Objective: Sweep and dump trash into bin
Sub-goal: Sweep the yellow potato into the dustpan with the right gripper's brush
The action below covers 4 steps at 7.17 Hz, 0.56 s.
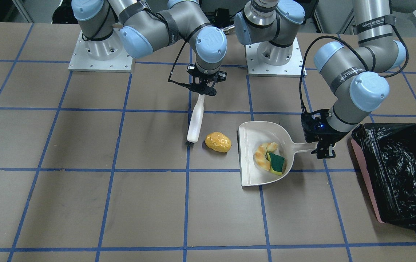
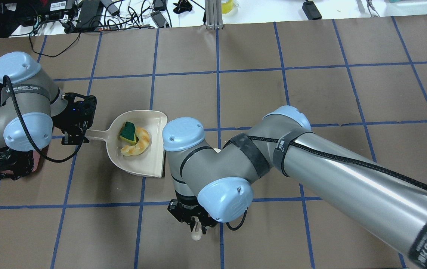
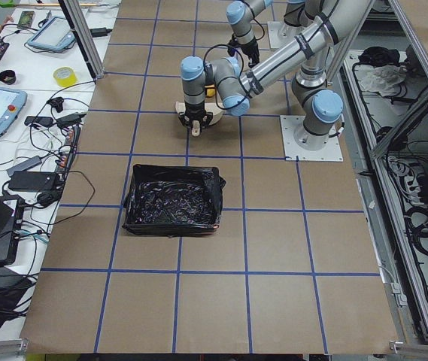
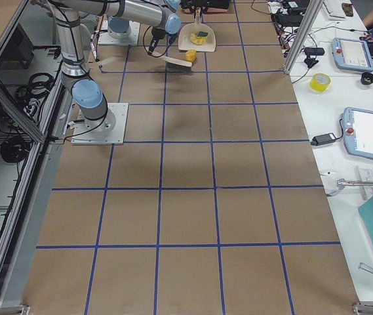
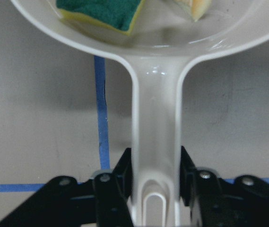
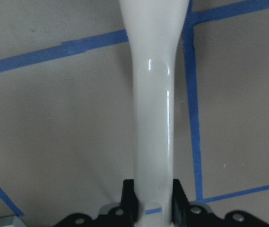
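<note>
The yellow-orange potato lump (image 1: 218, 142) lies on the table between the brush bristles and the dustpan mouth. The croissant (image 1: 264, 154) and the yellow-and-green sponge (image 1: 277, 163) lie inside the beige dustpan (image 1: 251, 174). My left gripper (image 1: 324, 151) is shut on the dustpan handle (image 5: 155, 142), and the pan rests flat. My right gripper (image 1: 202, 89) is shut on the beige brush handle (image 6: 153, 118), with the bristles down beside the lump. The pink bin with its black bag (image 1: 400, 174) stands just beyond my left gripper. In the overhead view my right arm hides the lump.
Both arm bases (image 1: 100, 54) stand on plates at the robot's side of the table. The brown table top carries blue tape grid lines. Operator tables with tablets and a tape roll (image 4: 319, 81) lie past the far edge.
</note>
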### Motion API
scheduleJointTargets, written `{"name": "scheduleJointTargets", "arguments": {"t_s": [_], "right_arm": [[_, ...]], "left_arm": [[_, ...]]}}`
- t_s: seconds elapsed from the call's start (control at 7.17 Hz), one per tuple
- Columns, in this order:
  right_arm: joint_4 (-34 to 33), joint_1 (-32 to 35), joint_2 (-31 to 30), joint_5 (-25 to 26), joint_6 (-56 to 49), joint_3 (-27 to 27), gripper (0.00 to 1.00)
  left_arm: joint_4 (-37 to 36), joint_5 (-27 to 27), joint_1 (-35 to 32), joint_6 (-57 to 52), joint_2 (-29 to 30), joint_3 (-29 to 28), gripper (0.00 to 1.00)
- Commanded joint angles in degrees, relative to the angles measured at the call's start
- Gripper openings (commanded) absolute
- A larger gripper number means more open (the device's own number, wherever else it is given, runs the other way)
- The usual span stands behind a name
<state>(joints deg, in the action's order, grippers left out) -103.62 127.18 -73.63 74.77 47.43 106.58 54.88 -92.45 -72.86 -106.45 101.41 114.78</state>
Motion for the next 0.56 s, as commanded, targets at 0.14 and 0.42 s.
{"name": "scheduleJointTargets", "arguments": {"t_s": [0.14, 0.42], "right_arm": [[-4.92, 0.61, 7.25, -0.94, 1.09, -8.63, 0.00], [-5.19, 1.49, 12.69, -7.95, 1.17, -18.98, 0.00]], "left_arm": [[-0.48, -0.01, 0.00, 0.19, 0.80, -0.52, 0.00], [-0.48, -0.09, 0.00, 0.80, 0.72, -0.43, 0.00]]}}
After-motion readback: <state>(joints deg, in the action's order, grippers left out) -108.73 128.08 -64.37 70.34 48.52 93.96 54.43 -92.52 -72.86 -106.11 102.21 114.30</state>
